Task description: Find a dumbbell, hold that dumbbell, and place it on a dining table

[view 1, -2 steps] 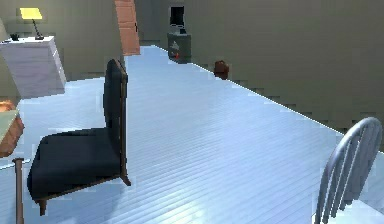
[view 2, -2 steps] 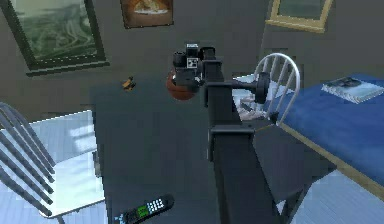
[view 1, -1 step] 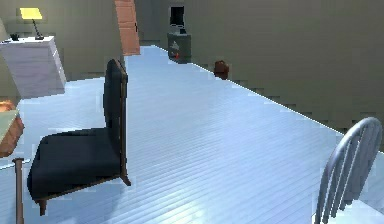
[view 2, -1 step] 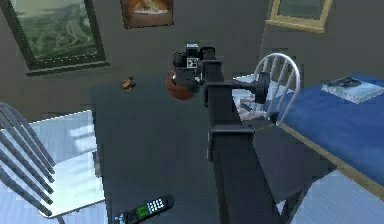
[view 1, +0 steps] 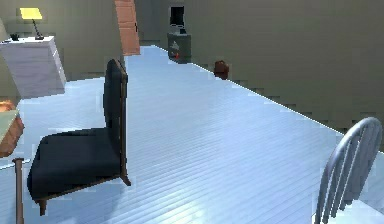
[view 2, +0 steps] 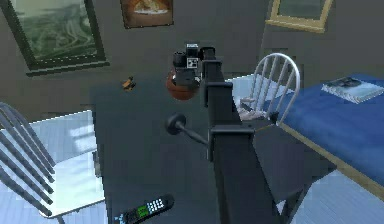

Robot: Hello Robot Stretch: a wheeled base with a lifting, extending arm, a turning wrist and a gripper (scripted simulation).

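By its shape a dumbbell (view 2: 177,124), one dark knob on a short bar, lies on the dark table (view 2: 130,150), its other end hidden behind the arm (view 2: 235,165). The gripper (view 2: 184,68) is at the dumbbell's 12 o'clock, apart from it. At the gripper's 6 o'clock stands one round reddish-brown thing (view 2: 178,91), bowl or ball I cannot tell, so whether the gripper has hold of anything cannot be told. One small brown thing (view 2: 128,84) sits at the dumbbell's 10 o'clock, one remote (view 2: 146,209) at its 6 o'clock. Two white chairs flank the table: the left chair (view 2: 22,150) at 8 o'clock, the right chair (view 2: 272,78) at 2 o'clock. Three framed pictures (view 2: 55,35) hang on the wall. One blue bed (view 2: 330,125) at 3 o'clock carries one flat thing (view 2: 352,89).
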